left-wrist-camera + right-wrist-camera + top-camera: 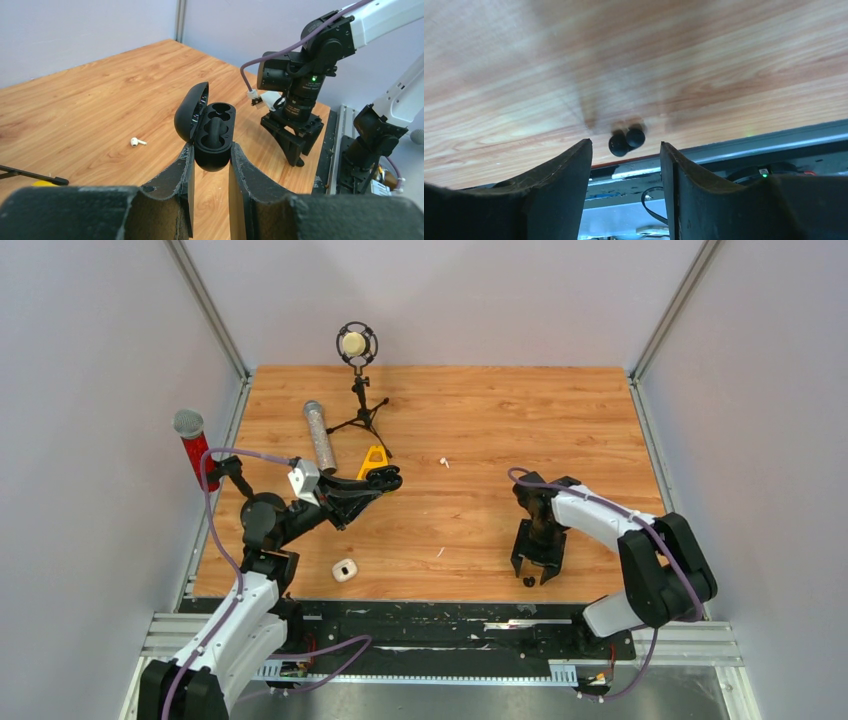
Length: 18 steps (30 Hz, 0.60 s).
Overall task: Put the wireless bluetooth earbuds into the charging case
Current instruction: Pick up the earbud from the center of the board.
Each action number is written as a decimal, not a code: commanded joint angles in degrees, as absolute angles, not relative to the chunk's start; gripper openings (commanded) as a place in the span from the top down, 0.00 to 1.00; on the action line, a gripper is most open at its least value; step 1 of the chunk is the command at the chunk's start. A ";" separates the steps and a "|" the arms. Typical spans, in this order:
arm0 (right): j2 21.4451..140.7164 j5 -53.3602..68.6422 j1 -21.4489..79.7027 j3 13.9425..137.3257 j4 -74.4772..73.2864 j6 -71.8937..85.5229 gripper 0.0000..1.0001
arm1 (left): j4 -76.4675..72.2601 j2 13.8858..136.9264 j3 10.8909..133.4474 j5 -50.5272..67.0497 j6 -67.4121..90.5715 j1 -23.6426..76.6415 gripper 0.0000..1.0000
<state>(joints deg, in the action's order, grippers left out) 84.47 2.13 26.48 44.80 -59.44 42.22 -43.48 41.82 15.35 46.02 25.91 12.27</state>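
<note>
Grey walls [90, 390] all round, and in the middle a wooden table [560, 410] with wavy brown lines. Up off the wood on the left, pinched tight in the left gripper [211, 152]: a black charging case [212, 132] with its lid flipped open and two little holes inside, nothing in them. Held only by its round bottom.

Down by the near edge on the right, the right gripper [625, 146], half open and holding nothing, pointing down over the black earbuds [626, 140]. Two tiny round blobs, touching. One bud or two, too blurry to tell.

Also on the wood: one white earbud [444, 462], a thin white scrap nearer, and a white case [345, 569] close to the left arm.

Might go wrong like this. Very close to the table's near edge, those black blobs. One bump from a finger, and off onto the metal rail [749, 142]. Smooth, shiny and round, so easy to squirt out of a pinch.

Same worry for the black case: slick plastic, a curved bottom, and rough dark fingers [182, 175] on just a small bit of it. Could tip or pop loose from a hard push into a hole. Could flap its lid shut too.
</note>
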 commanded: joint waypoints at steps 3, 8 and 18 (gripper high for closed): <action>85.55 6.42 25.22 42.32 -52.04 43.20 0.50 | -45.63 41.97 16.18 45.98 26.31 11.95 1.00; 87.25 5.26 25.21 41.63 -51.77 44.13 0.52 | -45.45 42.06 16.18 46.00 26.19 11.95 1.00; 89.08 5.69 25.31 44.01 -51.52 43.30 0.75 | -45.69 42.38 16.09 45.83 26.05 11.95 1.00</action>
